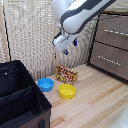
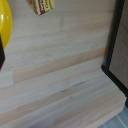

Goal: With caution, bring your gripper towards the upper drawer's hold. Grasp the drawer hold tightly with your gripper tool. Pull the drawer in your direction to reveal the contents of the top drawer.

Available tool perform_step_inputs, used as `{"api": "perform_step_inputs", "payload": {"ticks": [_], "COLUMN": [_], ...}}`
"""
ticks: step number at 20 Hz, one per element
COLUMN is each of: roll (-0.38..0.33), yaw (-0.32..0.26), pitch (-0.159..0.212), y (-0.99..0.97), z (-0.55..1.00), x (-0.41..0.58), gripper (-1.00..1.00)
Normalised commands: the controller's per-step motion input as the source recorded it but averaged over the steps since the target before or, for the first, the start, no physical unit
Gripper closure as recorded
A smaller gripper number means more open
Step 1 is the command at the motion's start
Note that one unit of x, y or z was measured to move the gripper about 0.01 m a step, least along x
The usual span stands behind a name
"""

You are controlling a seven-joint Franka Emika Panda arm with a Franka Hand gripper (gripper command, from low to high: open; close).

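We found the gripper (image 1: 69, 48) raised above the wooden counter (image 1: 95, 102), well apart from the dresser, presumably for a clear approach. The top drawer (image 1: 114, 32) sat closed at the exterior view's right, the drawer hold (image 1: 116, 32) across its front. The jaws held nothing; they were wide open.

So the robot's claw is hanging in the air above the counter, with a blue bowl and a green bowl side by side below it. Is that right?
Not quite: the bowl beside the blue bowl is yellow, not green, as the exterior view shows. The rest holds: the gripper hangs in the air above the wooden counter, with the two bowls side by side below it.
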Motion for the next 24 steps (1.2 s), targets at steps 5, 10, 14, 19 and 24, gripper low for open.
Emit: {"api": "perform_step_inputs", "payload": {"ticks": [5,10,14,19,24], "roll": [-0.327,-0.329,-0.366,-0.371,-0.323], "yaw": [0.108,0.106,0.086,0.009,-0.01], "pitch": [0.0,0.001,0.015,0.075,0.09], "y": [0.01,0.01,0.0,0.01,0.02], "z": [0.22,0.21,0.07,0.08,0.23], "x": [0.254,0.253,0.24,0.322,0.381], "gripper": [-1.0,-1.0,-1.0,-1.0,-1.0]}}
